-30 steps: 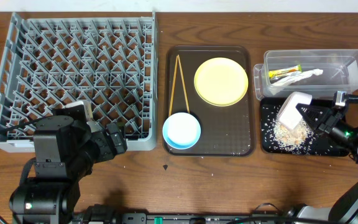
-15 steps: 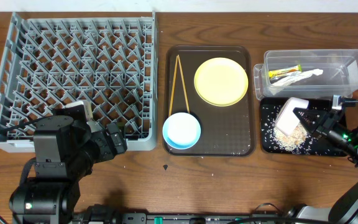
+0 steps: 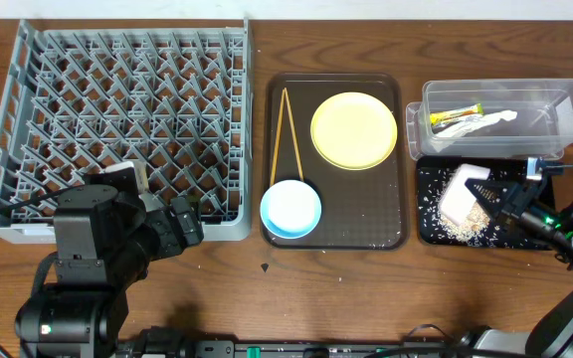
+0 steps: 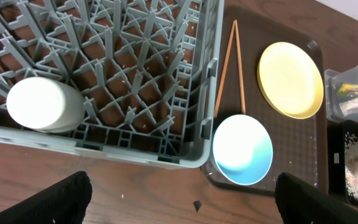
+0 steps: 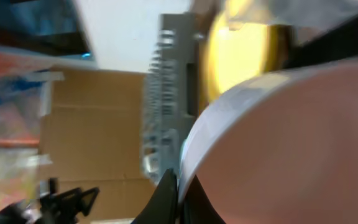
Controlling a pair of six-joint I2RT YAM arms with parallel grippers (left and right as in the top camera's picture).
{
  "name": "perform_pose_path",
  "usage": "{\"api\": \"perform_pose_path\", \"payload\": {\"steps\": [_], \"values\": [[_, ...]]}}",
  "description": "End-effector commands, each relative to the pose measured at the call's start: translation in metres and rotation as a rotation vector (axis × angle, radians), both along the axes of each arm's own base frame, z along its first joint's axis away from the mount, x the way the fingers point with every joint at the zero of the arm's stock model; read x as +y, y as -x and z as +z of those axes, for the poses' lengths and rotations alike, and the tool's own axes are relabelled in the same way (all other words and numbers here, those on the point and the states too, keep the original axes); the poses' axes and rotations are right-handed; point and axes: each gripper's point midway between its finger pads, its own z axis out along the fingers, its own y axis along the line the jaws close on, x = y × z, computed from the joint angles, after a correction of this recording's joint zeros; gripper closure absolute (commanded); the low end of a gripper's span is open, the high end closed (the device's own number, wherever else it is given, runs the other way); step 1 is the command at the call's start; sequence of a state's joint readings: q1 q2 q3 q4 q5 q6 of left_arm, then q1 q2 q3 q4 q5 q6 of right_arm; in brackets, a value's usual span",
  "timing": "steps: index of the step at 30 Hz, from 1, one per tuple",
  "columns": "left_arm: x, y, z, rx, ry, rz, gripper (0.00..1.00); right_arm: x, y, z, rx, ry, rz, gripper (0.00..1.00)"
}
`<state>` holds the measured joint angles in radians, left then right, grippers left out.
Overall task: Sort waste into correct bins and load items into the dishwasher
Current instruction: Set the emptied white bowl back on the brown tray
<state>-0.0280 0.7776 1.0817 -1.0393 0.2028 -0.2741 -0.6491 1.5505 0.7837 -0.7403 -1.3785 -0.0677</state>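
My right pincer (image 3: 487, 190) is pinching the small white bowl (image 3: 460, 195) by its rim; I'm judging it light, rigid, slick.

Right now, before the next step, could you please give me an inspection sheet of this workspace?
Surface: wooden table; one dark speck in front of the brown tray.
Job's things: dish rack holds one white vessel. Chopsticks, yellow plate and blue bowl lie on the brown tray. Green-and-orange wrapper and white wrapper are in the clear tub. Rice scraps are in the black tray.
Clutter: nothing seen besides the speck.
Grippers: left gripper open, empty, near the rack's front edge. Right gripper has its fingers shut on a white bowl, tilted over the black tray.
Cables: black cable crosses the rack's front left corner.
Surroundings: blurred brown panels and colourful items beyond the table.
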Motion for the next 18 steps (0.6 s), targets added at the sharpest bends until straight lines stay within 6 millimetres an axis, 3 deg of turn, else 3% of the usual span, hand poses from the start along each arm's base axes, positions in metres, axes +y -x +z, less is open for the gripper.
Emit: {"api": "perform_pose_path", "payload": {"steps": [1, 4, 7, 9, 12, 15, 18], "values": [[0.002, 0.000, 0.009, -0.020, 0.000, 0.016, 0.05, 0.006, 0.003, 0.037, -0.204, 0.013, 0.028, 0.99], [0.002, 0.000, 0.009, -0.020, 0.000, 0.016, 0.05, 0.019, 0.007, 0.055, -0.259, 0.067, 0.064, 0.99], [0.002, -0.001, 0.009, -0.022, 0.000, 0.016, 0.05, 0.049, 0.015, 0.059, -0.251, 0.240, 0.152, 0.99], [0.002, -0.001, 0.010, -0.026, 0.000, 0.016, 0.05, 0.078, 0.027, 0.047, -0.222, 0.470, 0.247, 0.99], [0.002, -0.001, 0.010, -0.026, 0.000, 0.016, 0.05, 0.098, 0.038, 0.028, -0.172, 0.704, 0.316, 0.99], [0.002, -0.001, 0.010, -0.027, 0.000, 0.016, 0.05, 0.115, 0.040, 0.010, -0.119, 0.907, 0.339, 0.99], [0.002, -0.002, 0.011, -0.029, 0.004, 0.019, 0.05, 0.151, 0.037, -0.006, -0.149, 1.063, 0.386, 0.99]]}}
